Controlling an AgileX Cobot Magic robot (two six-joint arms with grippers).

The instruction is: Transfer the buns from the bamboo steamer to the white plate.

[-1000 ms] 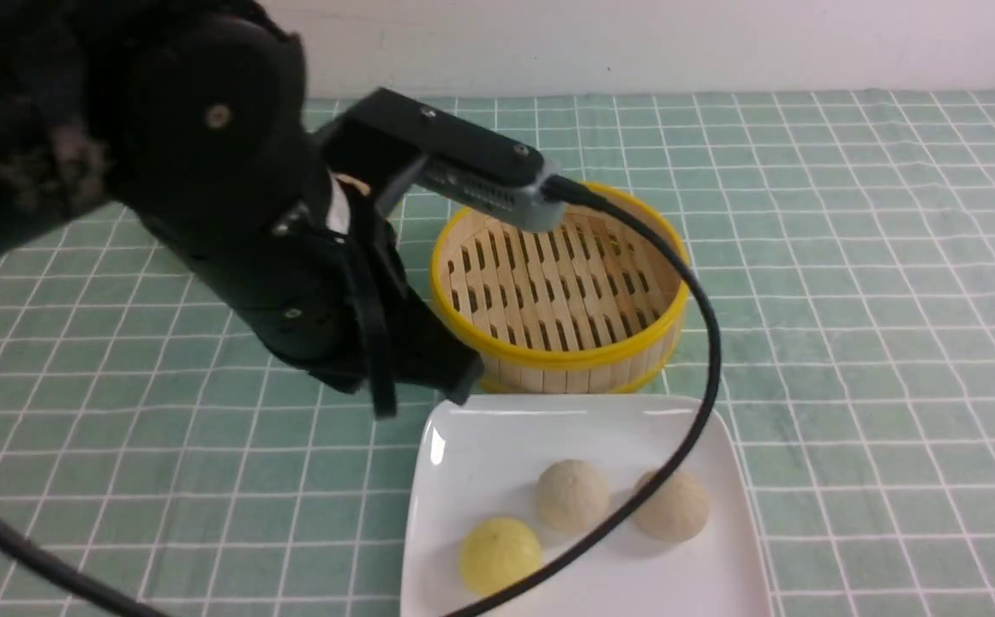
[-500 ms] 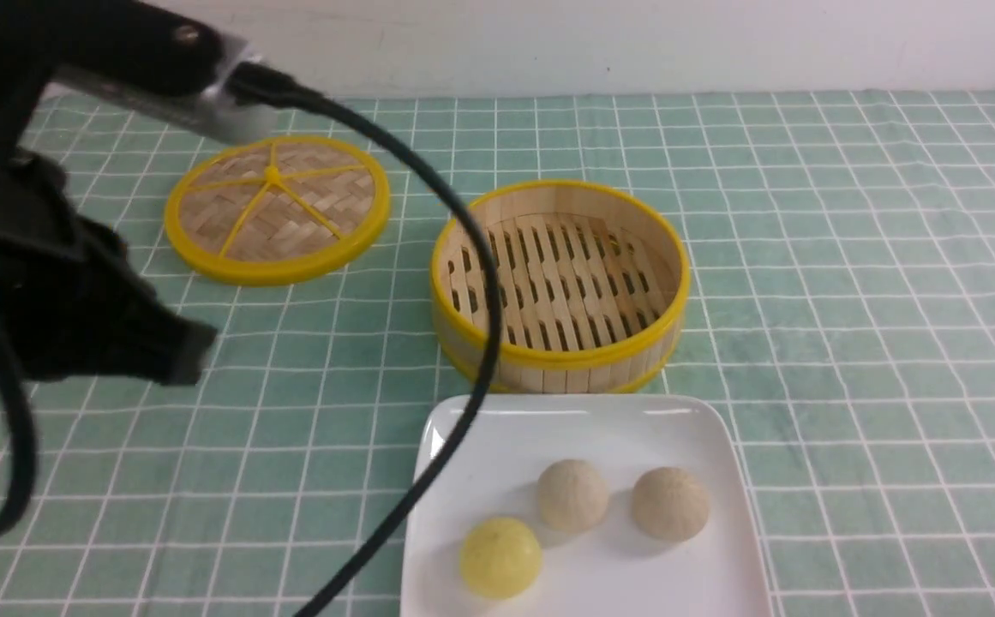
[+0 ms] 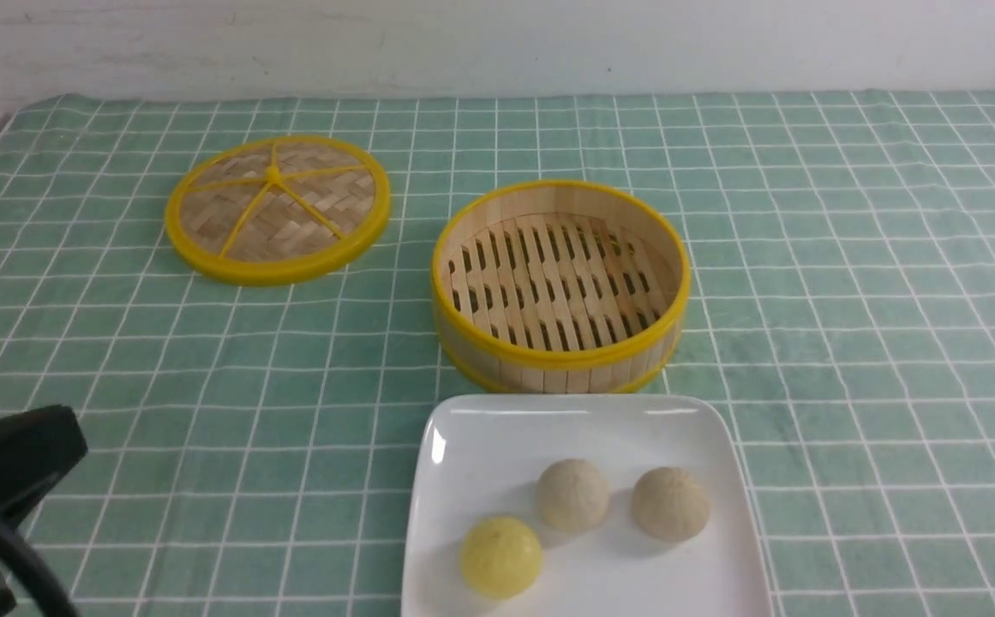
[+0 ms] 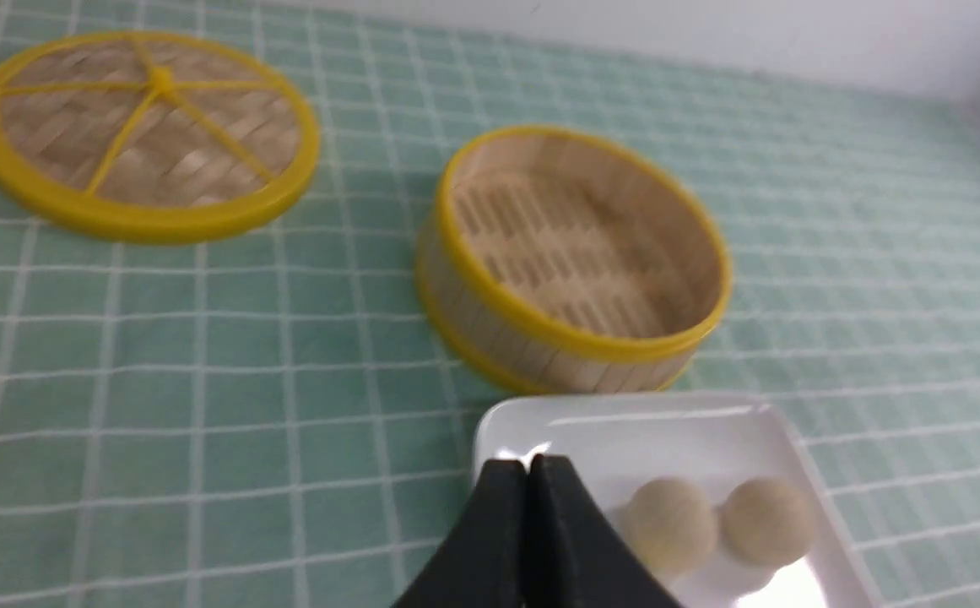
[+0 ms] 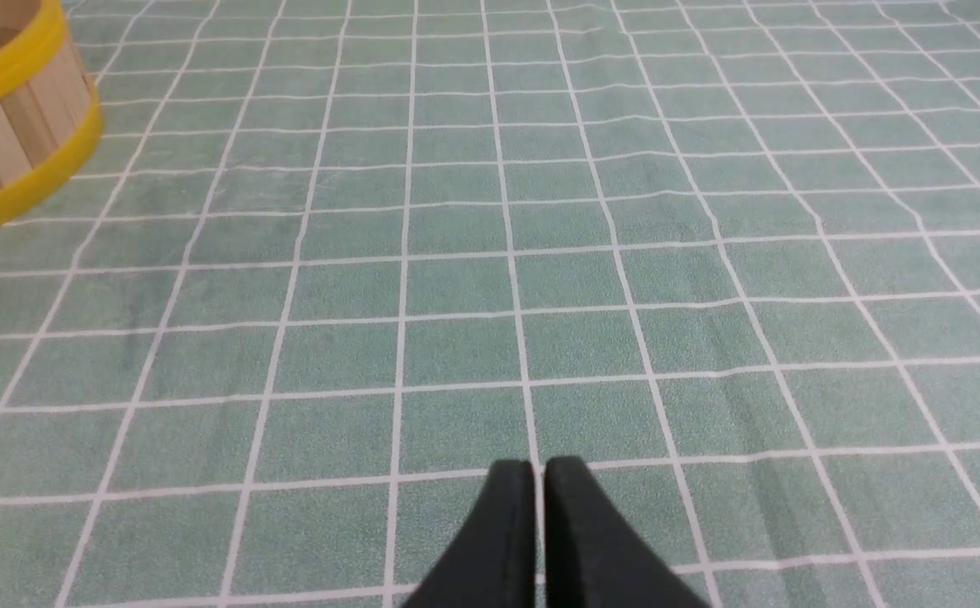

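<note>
Front view: the three buns (image 3: 583,514) sit on the white plate (image 3: 480,446); the bamboo steamer (image 3: 559,287) behind it holds nothing.
Left wrist view: the left gripper (image 4: 528,466) is closed, holding nothing.
Right wrist view: the right gripper (image 5: 539,469) is closed over the green cloth (image 5: 625,211), holding nothing.

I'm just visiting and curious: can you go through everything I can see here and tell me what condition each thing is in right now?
bamboo steamer: upright, uncovered, nothing inside.
lid: lying flat on the cloth, apart from the steamer.
white plate: holding all three buns.
yellow bun: resting on the plate.
two beige buns: on the plate, side by side.
left gripper: shut, holding nothing.
right gripper: shut, holding nothing.
</note>
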